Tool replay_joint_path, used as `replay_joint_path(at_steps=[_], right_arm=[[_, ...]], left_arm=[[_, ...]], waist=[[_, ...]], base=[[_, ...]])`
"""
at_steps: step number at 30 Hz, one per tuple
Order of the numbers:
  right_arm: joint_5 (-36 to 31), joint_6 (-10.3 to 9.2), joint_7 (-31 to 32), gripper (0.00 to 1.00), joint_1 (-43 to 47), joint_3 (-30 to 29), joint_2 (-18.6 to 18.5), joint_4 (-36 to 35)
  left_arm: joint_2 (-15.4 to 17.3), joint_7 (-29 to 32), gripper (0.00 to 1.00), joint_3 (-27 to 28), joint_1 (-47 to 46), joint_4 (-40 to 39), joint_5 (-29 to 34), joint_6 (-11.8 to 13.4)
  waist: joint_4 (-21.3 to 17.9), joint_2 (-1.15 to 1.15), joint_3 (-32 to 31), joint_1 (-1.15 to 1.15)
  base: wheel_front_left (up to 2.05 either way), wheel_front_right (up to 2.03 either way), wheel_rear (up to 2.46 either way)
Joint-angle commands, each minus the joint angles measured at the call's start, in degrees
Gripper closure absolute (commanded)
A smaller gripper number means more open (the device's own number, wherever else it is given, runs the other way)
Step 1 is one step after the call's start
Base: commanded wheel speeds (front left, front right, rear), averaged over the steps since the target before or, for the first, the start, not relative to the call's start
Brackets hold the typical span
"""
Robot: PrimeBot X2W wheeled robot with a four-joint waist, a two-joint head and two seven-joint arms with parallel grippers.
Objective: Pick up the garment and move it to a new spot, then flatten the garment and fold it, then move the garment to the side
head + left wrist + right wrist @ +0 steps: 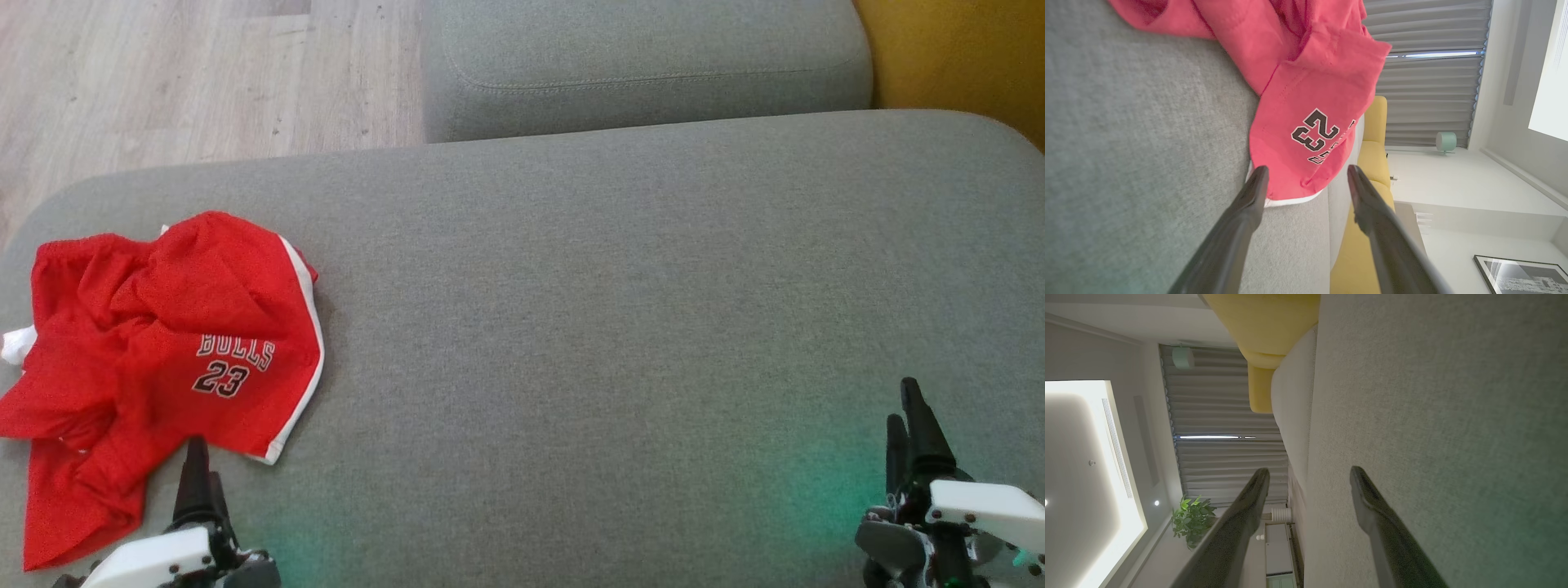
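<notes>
While nothing is gripped, step: first pick-up not yet begun, by my judgement.
garment [163, 343]: red shorts, crumpled, on the left end of the grey cushion [620, 327], close to its left edge.
left pincer [204, 469]: fingers apart, empty, tips level with the white-trimmed hem [1290, 202]; contact cannot be told.
right pincer [904, 404]: fingers apart, empty, over bare cushion, well apart from the garment.
bearing: garment lies straight ahead of the left pincer, spreading to its left.
long axis: heap runs roughly away from the robot, near-left to far.
nearer arm: left, clearly.
next move calls for: short forward reach, closing on the hem.
</notes>
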Motion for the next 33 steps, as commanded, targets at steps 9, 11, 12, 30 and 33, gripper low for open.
replay_joint_path(at_steps=[9, 11, 12, 30, 33], right_arm=[[-7.8, 0.11, -2.1, 0.00, -3.1, 0.5, -0.3, -3.3], [-11.1, 0.12, -2.6, 0.00, -3.3, 0.6, -0.3, -4.1], [-12.3, 0.12, -2.8, 0.00, -3.3, 0.7, -0.3, -4.4], [-33.5, 0.18, -5.7, 0.00, -3.8, 3.1, -0.4, -9.2], [-36.9, 0.19, -6.2, 0.00, -3.9, 3.7, -0.4, -9.8]], left_arm=[[0.3, -2.0, 0.00, 2.5, -2.3, -2.9, 4.7, -0.1], [0.3, -2.5, 0.00, 3.1, -2.6, -3.4, 6.4, -0.1], [0.3, -2.7, 0.00, 3.4, -2.6, -3.7, 7.1, -0.1], [0.3, -5.6, 0.00, 2.5, -2.5, -10.6, 21.1, 1.2], [0.3, -6.1, 0.00, 1.5, -2.2, -11.9, 24.4, 1.6]], waist=[[0.2, 0.00, 0.0, 0.00], [0.3, 0.00, 0.0, 0.00], [0.3, 0.00, 0.0, 0.00], [0.4, 0.00, 0.2, 0.00], [0.4, 0.00, 0.3, 0.00]], base=[[0.00, 0.00, 0.00], [0.00, 0.00, 0.00], [0.00, 0.00, 0.00], [0.00, 0.00, 0.00], [0.00, 0.00, 0.00]])
